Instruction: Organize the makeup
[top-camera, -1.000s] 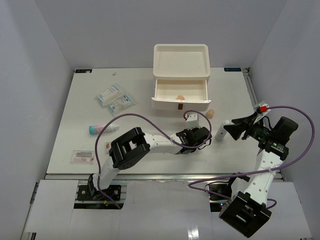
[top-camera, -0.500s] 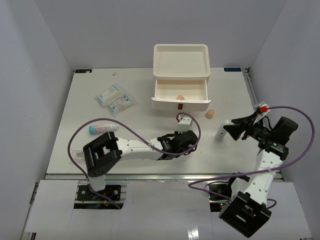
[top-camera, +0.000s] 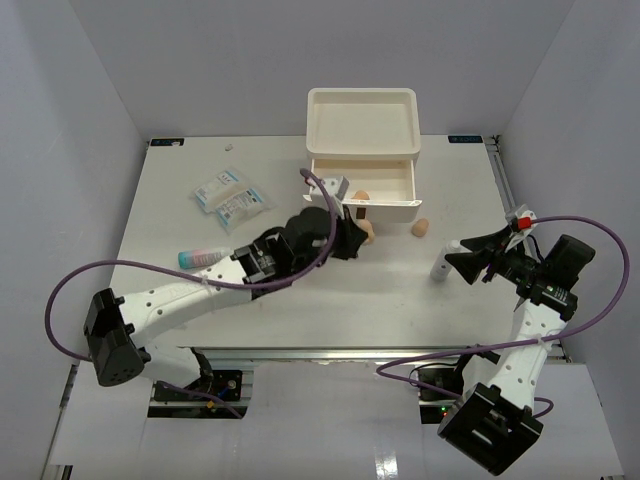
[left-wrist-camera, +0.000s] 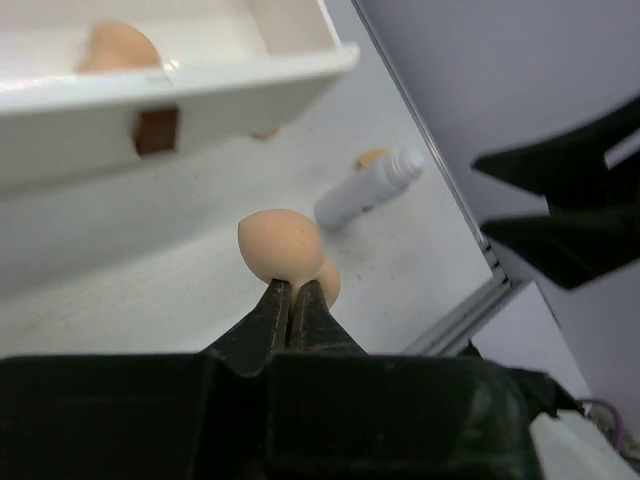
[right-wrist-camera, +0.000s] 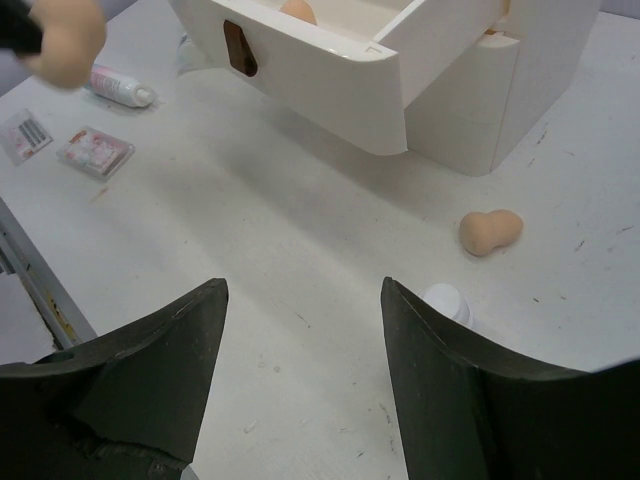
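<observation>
**Sponge held at the open drawer**

The left gripper (left-wrist-camera: 295, 290) is pinched shut on a tan egg-shaped foam sponge (left-wrist-camera: 280, 245). It holds the sponge by the narrow end, just in front of the large white plastic drawer box (top-camera: 395, 208). My guess is that this leaves the bulb free to drop into the open drawer, beside the second tan sponge (top-camera: 361, 197) lying inside.

The right gripper (right-wrist-camera: 303, 290) hangs to the right of the box, fingers spread and holding nothing. It is near a slim white tube (top-camera: 447, 258) and a loose tan sponge (top-camera: 421, 227), probably its next pickups.
</observation>
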